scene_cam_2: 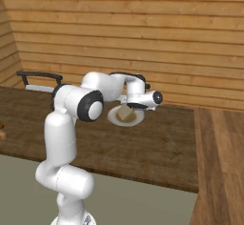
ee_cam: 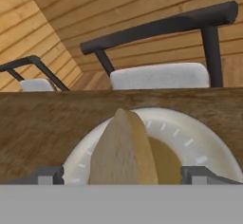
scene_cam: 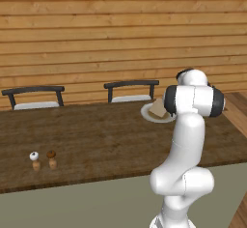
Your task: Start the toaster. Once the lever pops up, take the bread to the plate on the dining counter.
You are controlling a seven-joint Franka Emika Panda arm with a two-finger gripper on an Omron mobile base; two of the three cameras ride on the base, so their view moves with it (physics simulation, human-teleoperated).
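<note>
- Tan bread [ee_cam: 124,152] with a darker brown crust is on the plate [ee_cam: 190,140]. It looks tipped up on its edge, not lying flat.
- White and round, the plate sits on the dark wood counter [scene_cam: 96,140], near the far edge, just in front of a chair [scene_cam: 131,91].
- So the job looks almost done: the bread has reached the plate.
- I think all that is left is for the arm to pull back and let the bread settle.
- Spread wide, the gripper [ee_cam: 123,174] has one dark tip on each side of the bread. I cannot tell if a tip touches it, but it does not look pinched.
- Wavy brown grain runs along the counter top. Its front is plain and pale.
- Wood planks make the wall [scene_cam_2: 143,28], in long flat strips.
- Black bars form the chair backs, and the seats are pale and soft-looking.
- Two small shakers [scene_cam: 43,160] stand on the counter, well apart from the plate.
</note>
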